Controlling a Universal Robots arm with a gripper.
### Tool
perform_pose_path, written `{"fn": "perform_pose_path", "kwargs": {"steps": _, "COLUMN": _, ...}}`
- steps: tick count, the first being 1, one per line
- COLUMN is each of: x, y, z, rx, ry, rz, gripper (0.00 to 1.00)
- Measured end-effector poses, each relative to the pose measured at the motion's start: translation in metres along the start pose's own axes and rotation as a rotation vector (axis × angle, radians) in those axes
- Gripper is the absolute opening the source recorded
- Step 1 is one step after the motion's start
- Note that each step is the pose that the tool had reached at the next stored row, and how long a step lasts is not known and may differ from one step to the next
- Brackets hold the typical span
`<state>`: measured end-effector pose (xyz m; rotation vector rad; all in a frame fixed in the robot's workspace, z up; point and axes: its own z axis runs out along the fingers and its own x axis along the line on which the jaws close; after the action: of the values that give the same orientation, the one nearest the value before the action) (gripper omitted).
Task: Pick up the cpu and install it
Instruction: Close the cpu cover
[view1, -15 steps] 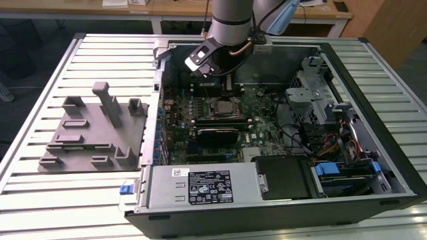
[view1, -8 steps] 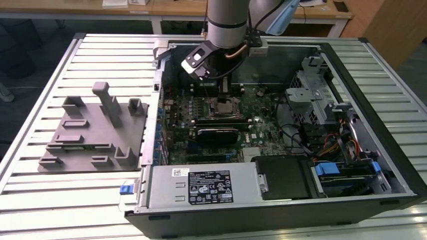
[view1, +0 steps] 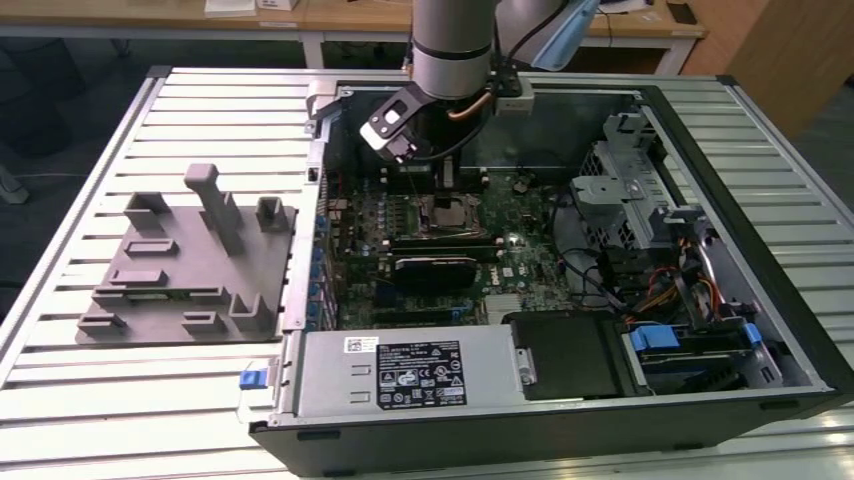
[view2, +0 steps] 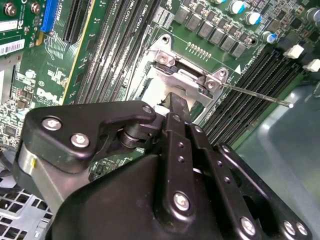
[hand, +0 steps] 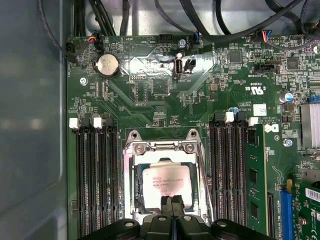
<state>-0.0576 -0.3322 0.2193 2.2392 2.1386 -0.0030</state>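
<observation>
The cpu (hand: 166, 184), a small square chip with a silvery top, lies flat inside the metal-framed socket (hand: 164, 147) on the green motherboard. My gripper (hand: 172, 201) hangs right over the chip's edge with its two black fingers pressed together, and nothing shows between them. In the second wrist view the gripper (view2: 177, 101) tapers to a tip in front of the pale cpu (view2: 152, 95) and the socket's metal bracket (view2: 186, 75). In the exterior view the arm reaches down into the open computer case, with the gripper (view1: 449, 192) just above the socket (view1: 451, 213).
Memory slots (hand: 95, 175) flank the socket on both sides. A thin latch lever (view2: 255, 95) sticks out beside the bracket. A black block (view1: 430, 268) sits on the board near the socket. A grey moulded tray (view1: 187, 270) lies on the slatted table at the exterior view's left.
</observation>
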Motion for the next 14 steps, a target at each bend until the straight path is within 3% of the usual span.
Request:
{"fn": "perform_pose_path", "kwargs": {"steps": 5, "x": 0.0, "y": -0.0002, "z": 0.0, "rx": -0.0004, "ry": 0.0004, "rz": -0.01, "gripper": 0.11}}
{"fn": "perform_pose_path", "kwargs": {"steps": 14, "x": 0.0, "y": -0.0002, "z": 0.0001, "rx": -0.0057, "ry": 0.0002, "rz": -0.171, "gripper": 0.11}}
